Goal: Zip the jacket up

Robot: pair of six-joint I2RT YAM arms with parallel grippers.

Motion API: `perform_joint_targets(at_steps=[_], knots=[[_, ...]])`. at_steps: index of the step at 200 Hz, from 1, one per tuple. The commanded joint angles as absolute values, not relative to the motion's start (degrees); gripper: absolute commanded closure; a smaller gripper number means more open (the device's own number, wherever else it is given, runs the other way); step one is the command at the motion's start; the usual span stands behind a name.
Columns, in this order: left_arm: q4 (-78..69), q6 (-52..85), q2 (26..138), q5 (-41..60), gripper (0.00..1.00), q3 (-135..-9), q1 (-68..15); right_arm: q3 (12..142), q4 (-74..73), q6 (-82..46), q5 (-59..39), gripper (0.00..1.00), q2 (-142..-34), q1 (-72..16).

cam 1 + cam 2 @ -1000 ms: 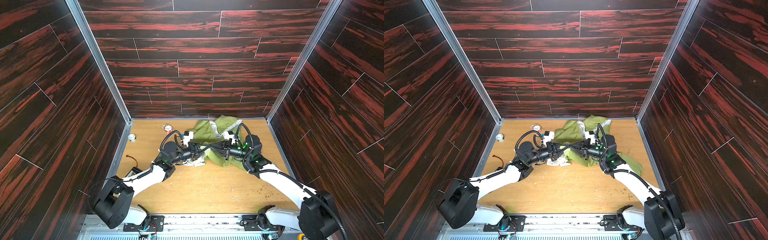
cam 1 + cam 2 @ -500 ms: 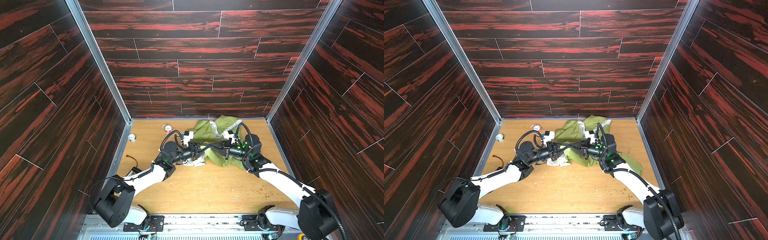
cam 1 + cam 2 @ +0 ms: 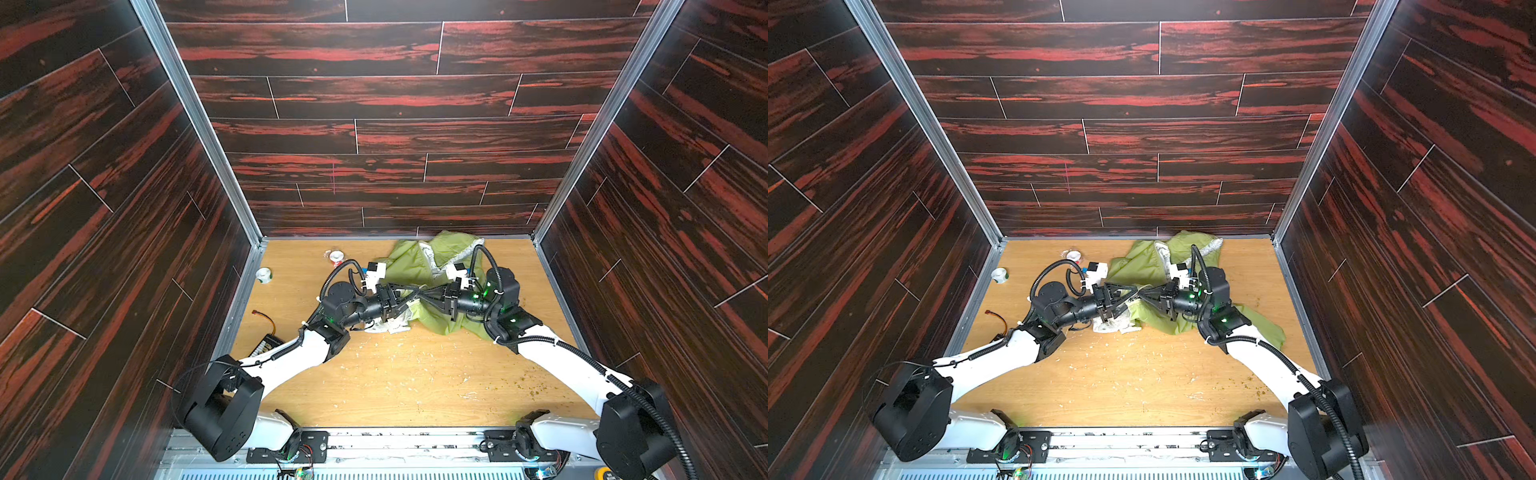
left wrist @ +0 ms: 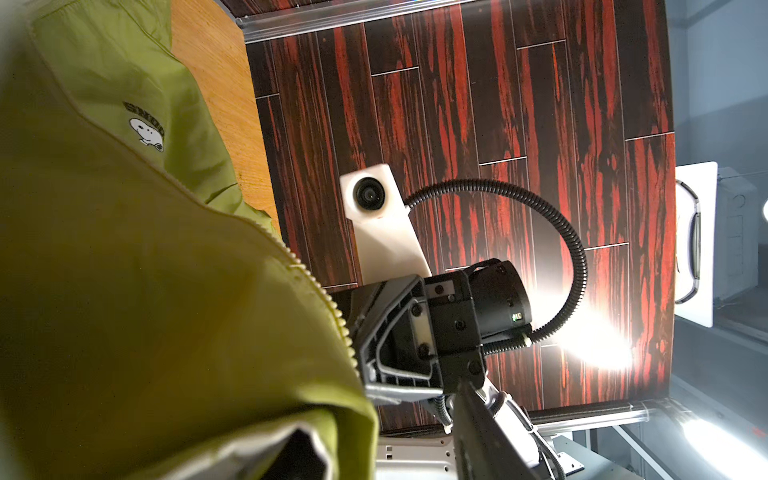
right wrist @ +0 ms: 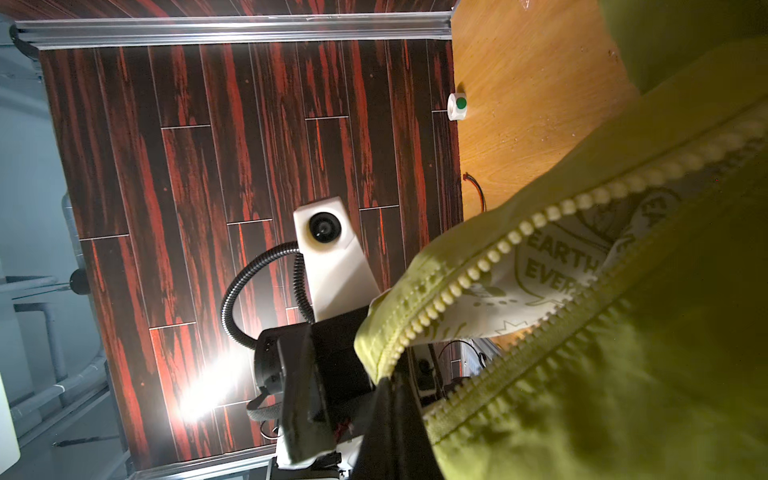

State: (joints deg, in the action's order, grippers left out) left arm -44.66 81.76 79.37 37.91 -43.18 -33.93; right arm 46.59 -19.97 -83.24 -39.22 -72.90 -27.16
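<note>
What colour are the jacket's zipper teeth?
Pale yellowish cream zipper teeth on the lime-green jacket; best seen in the right wrist view.

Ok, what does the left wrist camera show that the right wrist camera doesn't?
Only the left wrist view: the white dog print with dark lettering on the jacket, and the right arm's wrist camera.

Only the right wrist view: the pale printed lining between two separated rows of zipper teeth, a small white item with a green dot on the table, and the left arm's wrist camera.

Both: green jacket fabric, zipper teeth, wooden table, dark red wall panels.
</note>
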Motion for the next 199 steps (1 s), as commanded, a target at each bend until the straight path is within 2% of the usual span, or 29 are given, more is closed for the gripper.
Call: perform_joint_targets(at_steps=[1, 78, 146, 199], knots=[[-41.57, 79.22, 76.98, 38.53, 0.52, -43.77, -34.06, 48.75, -19.08, -82.03, -38.32, 1.00, -71.64, -27.42], [-36.70, 76.46, 76.57, 40.87, 0.54, -44.97, -34.08, 49.00, -19.24, -82.53, -37.54, 1.00, -71.53, -27.42], [-38.30, 77.93, 75.72, 41.50, 0.62, -44.31, -34.08, 48.87, -18.52, -82.59, -36.39, 1.00, -71.42, -27.33], [-38.42, 78.66, 75.32, 41.50, 0.72, -43.51, -34.06, 48.86, -18.28, -82.59, -36.02, 1.00, -71.30, -27.16]])
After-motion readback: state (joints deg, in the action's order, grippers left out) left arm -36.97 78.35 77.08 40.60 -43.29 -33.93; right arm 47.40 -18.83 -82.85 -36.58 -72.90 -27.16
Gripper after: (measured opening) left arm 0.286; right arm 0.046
